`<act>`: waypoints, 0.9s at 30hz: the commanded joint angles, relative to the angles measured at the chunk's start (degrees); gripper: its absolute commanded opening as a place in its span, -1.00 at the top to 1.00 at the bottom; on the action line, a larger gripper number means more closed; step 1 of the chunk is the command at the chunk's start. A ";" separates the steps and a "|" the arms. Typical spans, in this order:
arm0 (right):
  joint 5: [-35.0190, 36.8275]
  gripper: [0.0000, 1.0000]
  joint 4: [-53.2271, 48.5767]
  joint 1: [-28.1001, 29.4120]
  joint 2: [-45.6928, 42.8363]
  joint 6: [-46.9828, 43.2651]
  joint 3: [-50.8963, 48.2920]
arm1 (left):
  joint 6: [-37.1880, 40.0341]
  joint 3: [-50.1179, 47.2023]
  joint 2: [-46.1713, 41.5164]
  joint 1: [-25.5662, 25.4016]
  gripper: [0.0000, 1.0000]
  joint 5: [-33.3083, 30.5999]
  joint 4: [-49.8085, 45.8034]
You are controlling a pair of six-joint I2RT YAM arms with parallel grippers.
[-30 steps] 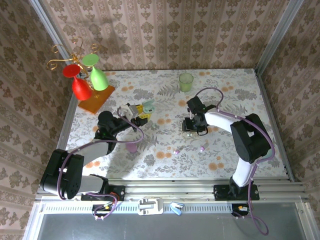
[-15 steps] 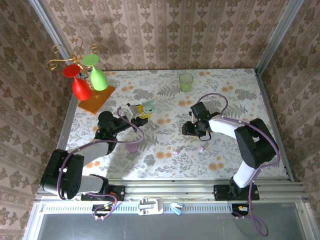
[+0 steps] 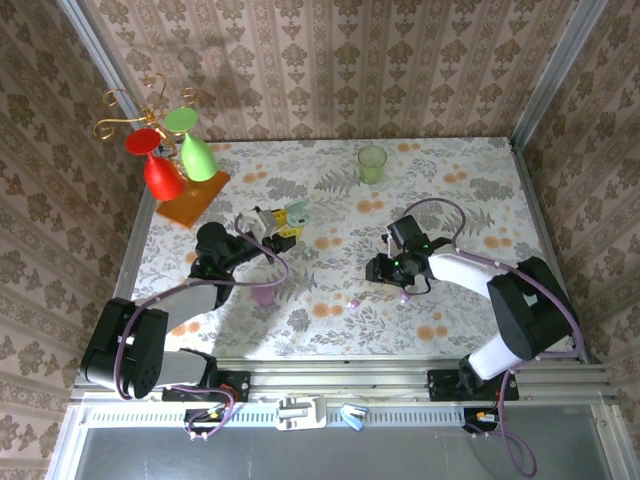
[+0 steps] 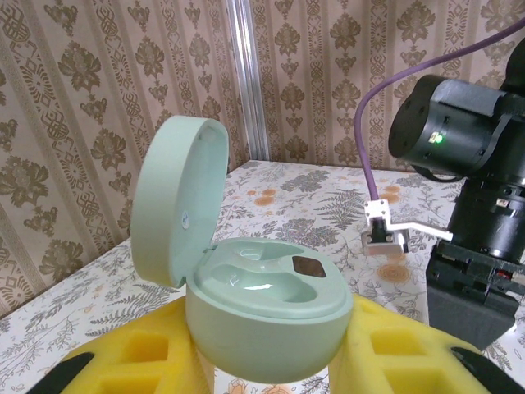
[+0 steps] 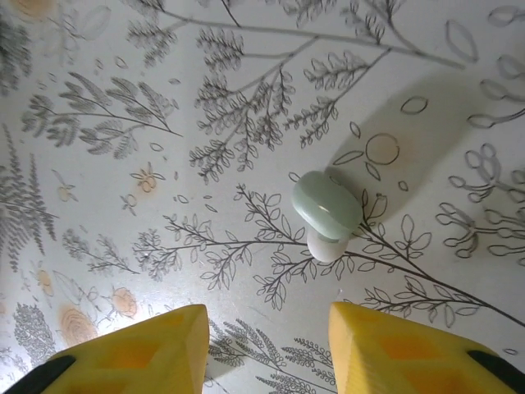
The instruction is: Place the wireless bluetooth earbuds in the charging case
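Case: mint-green case [image 4: 271, 316], a smooth, glossy plastic oval; its domed lid [image 4: 168, 205] is hinged upright, and the base shows moulded hollows and a small dark patch.
Left pincer: left gripper [image 4: 262, 361] is pressed in on the mint-green case, whose base sits between the blocky yellow pads [image 4: 394, 345] with their square recesses.
Right pincer: right gripper [image 5: 264, 316] points down at the table with its yellow fingers [image 5: 139, 349] spread and nothing between them, touching nothing.
Mint bud: mint-green bud [image 5: 326, 205], a rounded pebble shape with a white tip, lies on the cloth just beyond the right gripper's fingertips.
Task buds: first pinkish-purple earbud [image 3: 354, 302] and second pinkish-purple earbud [image 3: 404, 297], tiny beads, lie apart on the table near its front; the second is just beside the right gripper.
Purple case: pinkish-purple oval case [image 3: 263, 294] rests on the table by the left arm.
Surface: tablecloth [image 3: 330, 320], pale and matte, printed with grey ferns and orange flowers.
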 commanded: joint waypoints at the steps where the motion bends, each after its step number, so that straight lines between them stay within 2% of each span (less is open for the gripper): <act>1: 0.72 0.18 5.11 -2.31 -2.62 1.20 -1.92 | 0.35 -0.10 0.02 -0.34 0.56 0.12 2.58; 8: -6.71 0.18 8.24 -7.28 4.58 -4.05 2.04 | 0.23 0.35 -0.03 -0.85 0.56 0.11 2.39; 15: -12.41 0.18 10.69 -8.02 11.58 -5.21 3.73 | 1.58 0.26 -1.80 -1.11 0.56 -0.54 -0.62; 27: -17.04 0.28 14.68 -8.03 10.47 -4.82 -1.17 | 1.90 0.87 -0.69 -1.62 0.56 -0.61 -0.56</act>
